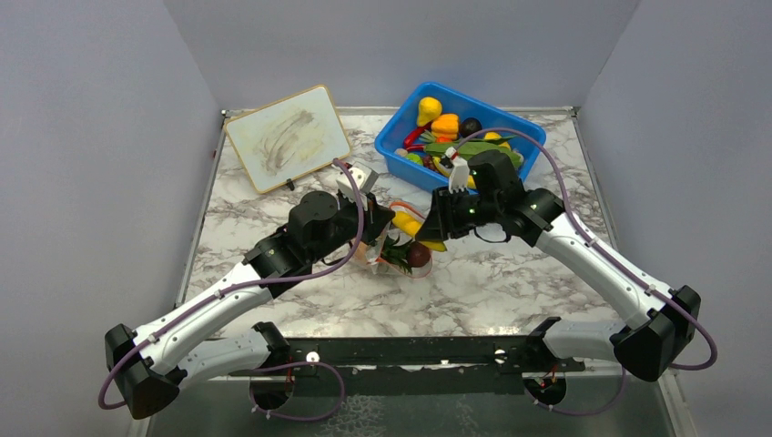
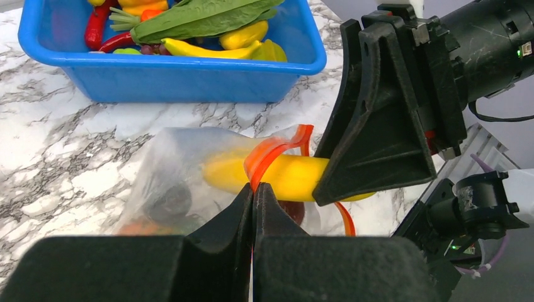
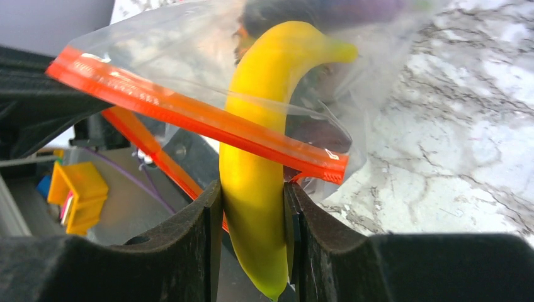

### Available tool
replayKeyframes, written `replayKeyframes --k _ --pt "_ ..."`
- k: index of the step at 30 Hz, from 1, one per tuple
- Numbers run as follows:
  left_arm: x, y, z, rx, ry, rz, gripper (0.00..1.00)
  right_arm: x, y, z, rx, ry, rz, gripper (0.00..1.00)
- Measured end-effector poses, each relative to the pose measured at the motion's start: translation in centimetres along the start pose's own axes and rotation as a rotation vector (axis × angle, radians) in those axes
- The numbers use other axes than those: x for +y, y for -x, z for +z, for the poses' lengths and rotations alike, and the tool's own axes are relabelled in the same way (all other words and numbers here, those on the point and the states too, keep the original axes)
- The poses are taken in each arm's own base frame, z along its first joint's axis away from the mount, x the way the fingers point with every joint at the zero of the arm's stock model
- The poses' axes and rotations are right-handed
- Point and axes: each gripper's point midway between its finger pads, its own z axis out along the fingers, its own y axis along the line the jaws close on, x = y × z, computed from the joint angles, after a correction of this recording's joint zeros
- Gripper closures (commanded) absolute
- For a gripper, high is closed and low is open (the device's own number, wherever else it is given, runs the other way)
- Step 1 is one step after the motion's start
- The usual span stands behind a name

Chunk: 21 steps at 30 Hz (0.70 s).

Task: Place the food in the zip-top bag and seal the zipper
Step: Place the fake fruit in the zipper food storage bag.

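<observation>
The clear zip-top bag (image 1: 393, 248) lies mid-table and holds a dark red-brown fruit (image 1: 418, 255) and green leaves. My left gripper (image 2: 253, 187) is shut on the bag's red-orange zipper (image 2: 271, 153) strip and holds the mouth up. My right gripper (image 3: 252, 189) is shut on a yellow banana (image 3: 264, 113). The banana's far half is inside the bag's mouth, past the zipper (image 3: 189, 113); its near end sticks out between my fingers. In the top view the right gripper (image 1: 437, 226) meets the bag from the right.
A blue bin (image 1: 460, 137) of more toy fruits and vegetables stands at the back right, also in the left wrist view (image 2: 170, 69). A small whiteboard (image 1: 287, 138) lies at the back left. Grey walls enclose the marble table (image 1: 510, 291).
</observation>
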Motion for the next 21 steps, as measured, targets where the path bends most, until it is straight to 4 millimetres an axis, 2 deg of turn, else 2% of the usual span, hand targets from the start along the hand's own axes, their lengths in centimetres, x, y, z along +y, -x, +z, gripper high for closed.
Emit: replayKeyframes --k 9,16,21 --pt "-0.2 0.3 -0.5 -0.02 -0.009 -0.022 1.0 -0.7 1.1 0.0 -0.061 -0.108 0.033 0.67" --pt "-0.2 0.1 -0.5 -0.015 -0.007 -0.041 1.0 -0.4 1.7 0.9 -0.103 -0.081 0.094 0.5" --pt "-0.2 0.1 -0.5 -0.014 -0.006 -0.046 1.0 -0.1 1.9 1.2 -0.115 -0.058 0.115 0.47"
